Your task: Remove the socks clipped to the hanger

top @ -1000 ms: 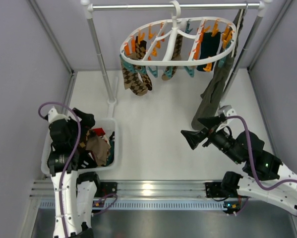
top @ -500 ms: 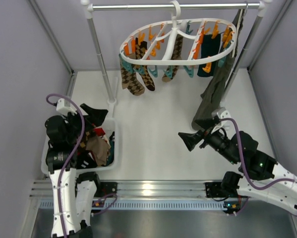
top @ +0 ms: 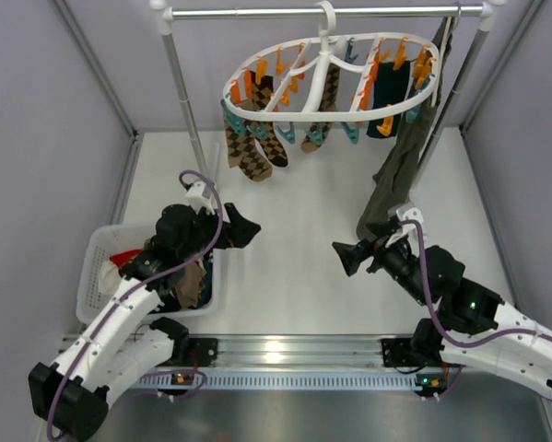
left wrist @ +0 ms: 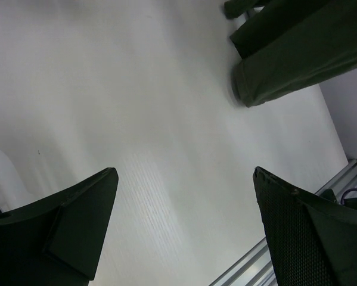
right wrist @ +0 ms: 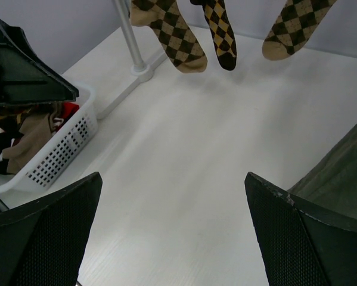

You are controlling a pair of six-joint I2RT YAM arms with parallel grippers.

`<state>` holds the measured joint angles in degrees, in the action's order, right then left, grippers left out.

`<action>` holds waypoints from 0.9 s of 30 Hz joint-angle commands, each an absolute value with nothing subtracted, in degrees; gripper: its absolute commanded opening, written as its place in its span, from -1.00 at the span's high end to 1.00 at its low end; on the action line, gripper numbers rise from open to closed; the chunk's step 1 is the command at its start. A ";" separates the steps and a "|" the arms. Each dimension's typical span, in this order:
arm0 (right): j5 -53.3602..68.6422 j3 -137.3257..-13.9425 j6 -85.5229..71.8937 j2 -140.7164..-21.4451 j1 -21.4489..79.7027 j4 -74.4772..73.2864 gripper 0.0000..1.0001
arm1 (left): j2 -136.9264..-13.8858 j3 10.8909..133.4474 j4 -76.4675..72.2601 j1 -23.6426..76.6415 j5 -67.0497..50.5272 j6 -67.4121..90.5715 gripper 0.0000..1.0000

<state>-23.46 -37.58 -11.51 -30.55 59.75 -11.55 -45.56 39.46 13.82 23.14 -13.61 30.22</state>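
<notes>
The white oval hanger [top: 323, 66] hangs by its hook from the rail at the back, with orange and teal clips along its bars. Clipped to it are brown-and-tan argyle socks [top: 249, 153] on the left, another argyle sock [top: 326, 103] in the middle and a dark teal sock [top: 387, 96] on the right. The right wrist view shows three argyle toes [right wrist: 173, 37] hanging above the table. My left gripper [top: 243, 227] is open and empty, just right of the basket. My right gripper [top: 346, 257] is open too, high over the table and pointing left. Both are well below the socks.
A white mesh basket [top: 97, 254] holding clothes sits at the near left, also seen in the right wrist view [right wrist: 60, 149]. An olive-green garment [top: 400, 171] hangs from the rail's right end down to the table. The rack's left pole [top: 189, 112] stands behind the basket.
My left arm has swung from over the basket out to the right, over the table. My right gripper has crept slightly left. Both grippers stay open.
</notes>
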 commanded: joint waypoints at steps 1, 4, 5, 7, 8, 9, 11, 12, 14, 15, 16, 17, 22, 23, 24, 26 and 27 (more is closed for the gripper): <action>-27.07 -37.00 -10.55 -28.22 59.33 -8.96 -0.99 | -47.89 38.41 3.17 25.48 -8.70 29.71 -0.97; -27.86 -36.48 -10.63 -27.16 59.24 -8.88 -0.99 | -50.44 38.58 1.85 26.10 -8.96 29.36 -0.97; -28.04 -36.47 -10.55 -26.98 59.24 -8.96 -0.99 | -50.54 38.58 1.15 26.28 -9.05 29.18 -0.97; -28.39 -36.39 -10.55 -26.89 59.24 -9.14 -0.99 | -50.54 38.23 0.53 26.63 -9.40 28.39 -0.97; -28.48 -36.30 -10.63 -26.89 59.24 -9.23 -0.99 | -50.45 38.15 0.61 26.63 -9.67 28.04 -0.97; -28.65 -36.30 -10.55 -26.98 59.24 -9.32 -0.99 | -50.28 38.32 0.53 26.63 -9.67 27.78 -0.97; -28.74 -36.21 -10.37 -26.98 59.24 -9.23 -0.99 | -50.19 38.76 0.62 26.72 -10.46 26.81 -0.97; -28.74 -36.21 -10.37 -26.98 59.24 -9.14 -0.99 | -50.19 38.93 0.53 26.63 -10.55 26.55 -0.97; -28.74 -36.12 -10.37 -27.07 59.24 -9.14 -0.99 | -50.36 39.37 0.62 26.63 -10.72 25.06 -0.97; -28.91 -36.12 -10.37 -27.07 59.24 -9.05 -0.99 | -50.54 39.55 -1.65 26.72 -11.16 24.35 -0.97; -29.09 -36.04 -10.28 -27.07 59.24 -9.05 -0.99 | -50.97 39.55 -2.19 26.63 -11.16 22.87 -0.97; -29.09 -36.04 -10.28 -27.07 59.24 -8.97 -0.99 | -51.24 39.72 -2.72 26.72 -11.42 22.07 -0.97; -29.36 -35.95 -10.20 -26.63 59.24 -8.96 -0.99 | -55.71 41.57 -4.92 26.63 -10.90 19.51 -0.97; -29.36 -35.77 -10.11 -26.63 59.24 -8.79 -0.99 | -57.55 41.83 -5.44 26.72 -10.99 19.51 -0.97; -29.36 -35.77 -10.11 -26.72 59.24 -8.70 -0.99 | -58.26 41.84 -6.15 26.72 -11.25 19.51 -0.97; -29.36 -35.77 -10.11 -26.80 59.24 -8.70 -0.99 | -60.54 41.66 -8.43 26.63 -11.86 19.34 -0.97; -29.44 -35.77 -10.11 -26.81 59.24 -8.70 -0.99 | -61.43 41.66 -9.39 26.63 -12.04 19.16 -0.97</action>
<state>-28.56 -35.97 -10.52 -27.27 59.75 -11.53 -59.53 39.66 -2.59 26.41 -10.72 21.04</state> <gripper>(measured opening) 0.993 0.985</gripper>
